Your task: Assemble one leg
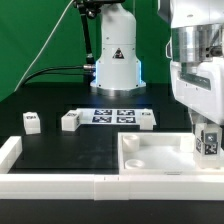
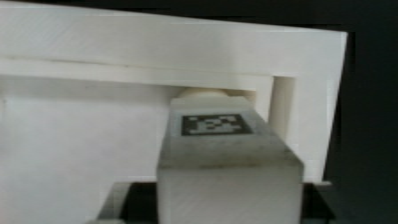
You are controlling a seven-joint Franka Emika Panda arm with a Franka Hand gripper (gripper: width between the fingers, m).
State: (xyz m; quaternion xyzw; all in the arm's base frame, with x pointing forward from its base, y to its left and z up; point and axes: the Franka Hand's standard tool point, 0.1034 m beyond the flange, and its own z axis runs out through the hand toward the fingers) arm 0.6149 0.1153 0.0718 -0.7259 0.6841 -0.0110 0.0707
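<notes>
My gripper [image 1: 208, 132] is shut on a leg [image 1: 208, 144], a small white block with a black-and-white tag. It holds the leg upright over the corner of the large white square panel [image 1: 150, 156] at the exterior view's right. In the wrist view the leg [image 2: 221, 160] fills the middle, its tag facing the camera, with the panel's raised rim [image 2: 169, 50] beyond it. The gripper [image 2: 222, 208] shows only as dark finger edges beside the leg. Whether the leg's lower end touches the panel is hidden. Three more legs [image 1: 31, 121], [image 1: 70, 120], [image 1: 147, 120] lie on the black table.
The marker board [image 1: 113, 115] lies flat in the middle of the table in front of the robot base [image 1: 116, 62]. A white rail [image 1: 50, 184] runs along the front edge, with a raised end [image 1: 9, 150] at the exterior view's left.
</notes>
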